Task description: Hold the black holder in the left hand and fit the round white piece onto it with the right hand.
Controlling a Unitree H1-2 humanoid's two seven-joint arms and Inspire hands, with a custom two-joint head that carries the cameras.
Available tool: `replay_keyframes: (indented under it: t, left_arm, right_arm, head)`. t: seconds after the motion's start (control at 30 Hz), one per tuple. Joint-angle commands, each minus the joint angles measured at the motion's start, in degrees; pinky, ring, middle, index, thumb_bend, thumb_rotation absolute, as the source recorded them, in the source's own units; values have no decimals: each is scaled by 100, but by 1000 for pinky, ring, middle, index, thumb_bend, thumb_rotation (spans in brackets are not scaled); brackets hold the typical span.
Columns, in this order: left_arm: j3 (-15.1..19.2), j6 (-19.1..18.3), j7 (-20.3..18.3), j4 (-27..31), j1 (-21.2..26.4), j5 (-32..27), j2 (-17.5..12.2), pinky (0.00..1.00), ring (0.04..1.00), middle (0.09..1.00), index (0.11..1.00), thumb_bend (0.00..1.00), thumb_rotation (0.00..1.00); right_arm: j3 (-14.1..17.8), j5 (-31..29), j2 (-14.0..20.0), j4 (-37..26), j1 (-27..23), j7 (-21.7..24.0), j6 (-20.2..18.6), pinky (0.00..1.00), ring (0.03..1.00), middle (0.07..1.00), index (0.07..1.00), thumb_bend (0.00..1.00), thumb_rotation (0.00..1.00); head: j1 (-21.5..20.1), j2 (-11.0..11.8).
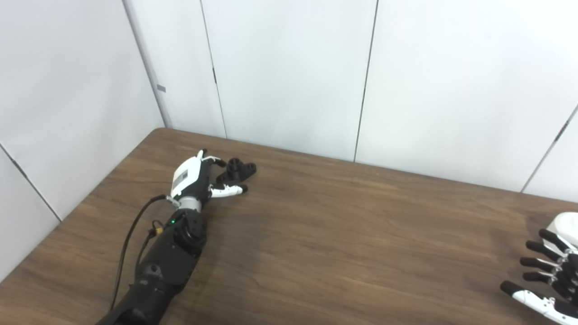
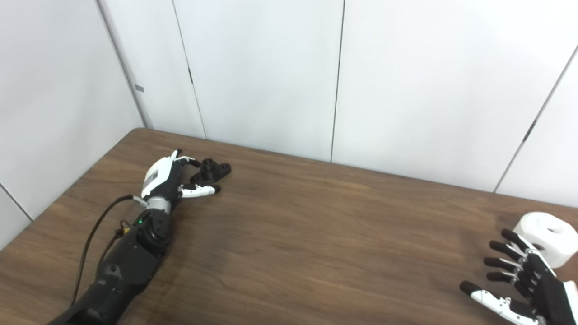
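Left eye view: left hand (image 1: 198,177) reaches the black holder (image 1: 235,171) at the table's (image 1: 316,234) far left, fingers apart around it, not clearly gripping — the pickup step

Right eye view: right hand (image 2: 519,280) spread, empty, just beside the white piece (image 2: 548,237) — it must close on it next

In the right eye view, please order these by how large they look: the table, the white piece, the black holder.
1. Table, by far the largest.
2. White piece.
3. Black holder, which looks smallest; it is farther from the camera, and the left hand partly covers it, so its true size against the white piece is unsure.
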State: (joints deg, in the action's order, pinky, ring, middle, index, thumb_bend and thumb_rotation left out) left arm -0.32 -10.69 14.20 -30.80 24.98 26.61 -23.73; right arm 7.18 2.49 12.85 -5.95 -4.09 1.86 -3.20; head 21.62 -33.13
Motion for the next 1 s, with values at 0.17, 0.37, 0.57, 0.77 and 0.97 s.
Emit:
replay_keyframes:
  t: [0.17, 0.37, 0.57, 0.77, 0.97]
  left_arm:
    - [-86, 121, 13, -217, 70, -102, 62, 925, 1000, 1000, 705, 889, 199]
    - [-130, 149, 75, -331, 89, -68, 60, 908, 1000, 1000, 712, 873, 202]
    - [-167, 127, 141, -347, 83, -19, 49, 877, 1000, 1000, 708, 870, 216]
    - [-92, 133, 541, -525, 131, 31, 121, 971, 999, 939, 508, 567, 70]
    - [-157, 226, 658, -660, 160, 34, 105, 1000, 1000, 895, 483, 524, 53]
  right_arm:
    - [83, -33, 28, -353, -77, -56, -57, 560, 659, 753, 825, 778, 89]
    - [92, -20, 45, -381, -74, -43, -53, 564, 665, 756, 827, 774, 97]
    - [98, -5, 48, -439, -59, -47, -100, 567, 658, 753, 831, 754, 88]
    - [101, 28, 49, -429, -56, -61, -136, 571, 655, 757, 838, 743, 98]
    - [118, 38, 40, -414, -64, -70, -168, 580, 651, 755, 839, 726, 114]
  head:
    - [-13, -20]
    - [-14, -39]
    - [1, -62]
    - [14, -67]
    - [11, -80]
